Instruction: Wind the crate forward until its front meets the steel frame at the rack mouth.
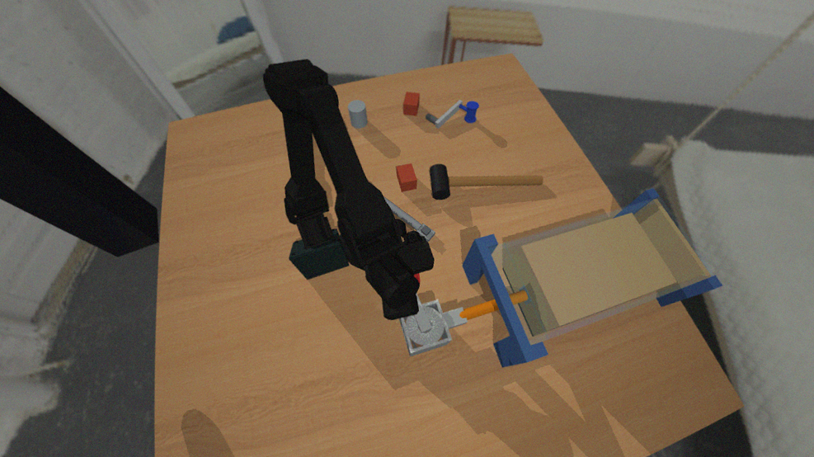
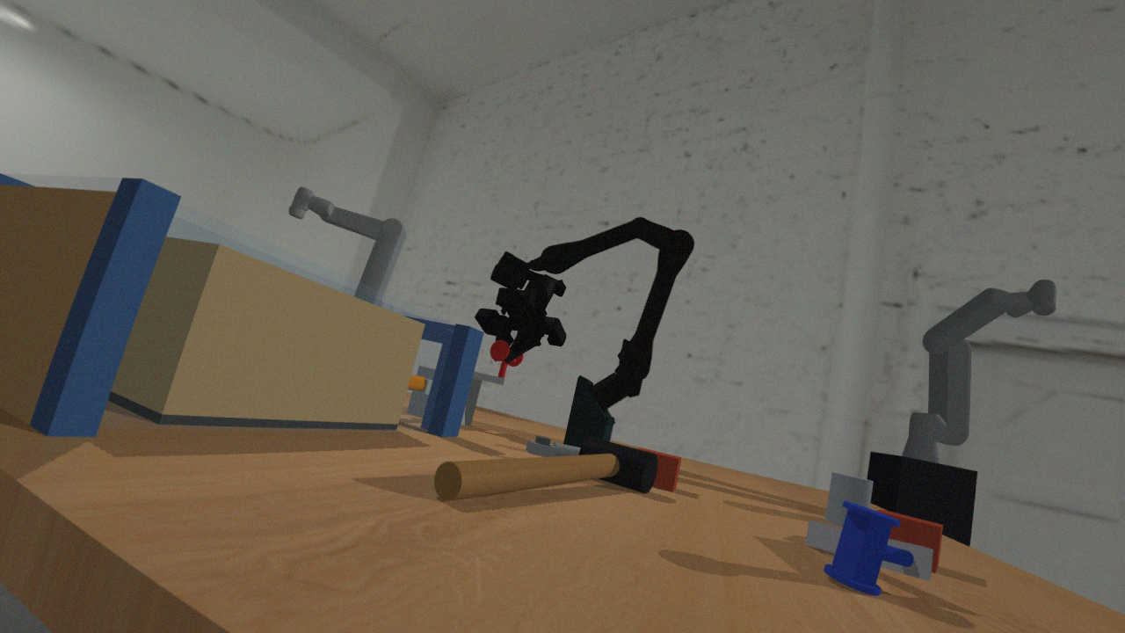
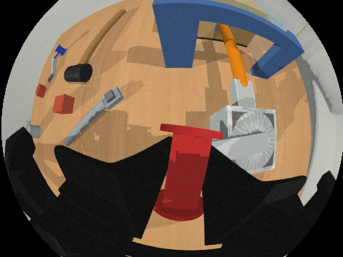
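Note:
My gripper [image 3: 187,144] [image 2: 510,358] is shut on the red knob [image 3: 187,178] [image 2: 499,351] of the winch handle, beside the winch [image 1: 439,327] [image 3: 264,123]. The handle's grey arm [image 3: 246,143] reaches from the knob over the winch top; its key end and the hole are not visible. An orange strap [image 1: 477,309] [image 3: 234,58] runs from the winch under the blue steel frame [image 1: 501,289] [image 2: 451,381] [image 3: 179,39]. The tan crate [image 1: 590,269] [image 2: 291,346] sits flat behind the frame inside the clear cubby, with a small gap at its front.
A mallet [image 1: 495,179] [image 2: 534,474] [image 3: 101,37], a grey wrench-like tool [image 1: 410,219] [image 3: 87,116], red blocks [image 1: 406,177] [image 1: 411,104], a grey cylinder [image 1: 357,114] and a blue-knobbed crank [image 1: 449,113] [image 2: 861,547] lie away from the winch.

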Controlling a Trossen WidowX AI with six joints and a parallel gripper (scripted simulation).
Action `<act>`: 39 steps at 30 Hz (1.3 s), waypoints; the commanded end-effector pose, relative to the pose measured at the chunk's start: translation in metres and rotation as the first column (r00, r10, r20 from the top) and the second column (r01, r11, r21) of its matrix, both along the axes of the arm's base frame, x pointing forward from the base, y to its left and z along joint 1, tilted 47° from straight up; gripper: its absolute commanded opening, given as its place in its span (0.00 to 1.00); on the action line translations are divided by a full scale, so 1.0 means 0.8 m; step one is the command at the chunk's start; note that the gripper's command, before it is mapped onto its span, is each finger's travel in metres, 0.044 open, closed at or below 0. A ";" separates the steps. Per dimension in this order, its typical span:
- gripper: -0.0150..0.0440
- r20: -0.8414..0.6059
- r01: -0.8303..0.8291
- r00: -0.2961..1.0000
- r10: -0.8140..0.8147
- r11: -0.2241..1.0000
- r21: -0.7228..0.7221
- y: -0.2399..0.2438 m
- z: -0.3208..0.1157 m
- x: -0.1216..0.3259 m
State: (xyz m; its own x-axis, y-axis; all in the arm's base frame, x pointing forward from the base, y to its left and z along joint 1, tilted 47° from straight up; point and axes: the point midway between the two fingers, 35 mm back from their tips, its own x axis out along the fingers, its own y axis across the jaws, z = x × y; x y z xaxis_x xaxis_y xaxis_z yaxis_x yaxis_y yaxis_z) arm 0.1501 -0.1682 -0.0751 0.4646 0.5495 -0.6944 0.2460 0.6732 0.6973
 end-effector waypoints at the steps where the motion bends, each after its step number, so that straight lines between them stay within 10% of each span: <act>1: 0.25 -0.017 -0.005 1.000 0.005 1.000 0.000 0.002 -0.003 -0.013; 39: 0.25 -0.022 -0.005 1.000 0.005 1.000 -0.002 -0.015 -0.024 -0.077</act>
State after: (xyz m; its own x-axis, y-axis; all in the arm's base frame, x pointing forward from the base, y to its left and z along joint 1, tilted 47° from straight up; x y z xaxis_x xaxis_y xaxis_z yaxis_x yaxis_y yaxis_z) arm 0.0967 -0.1771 -0.0896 0.4697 0.5490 -0.6913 0.2545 0.6656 0.7016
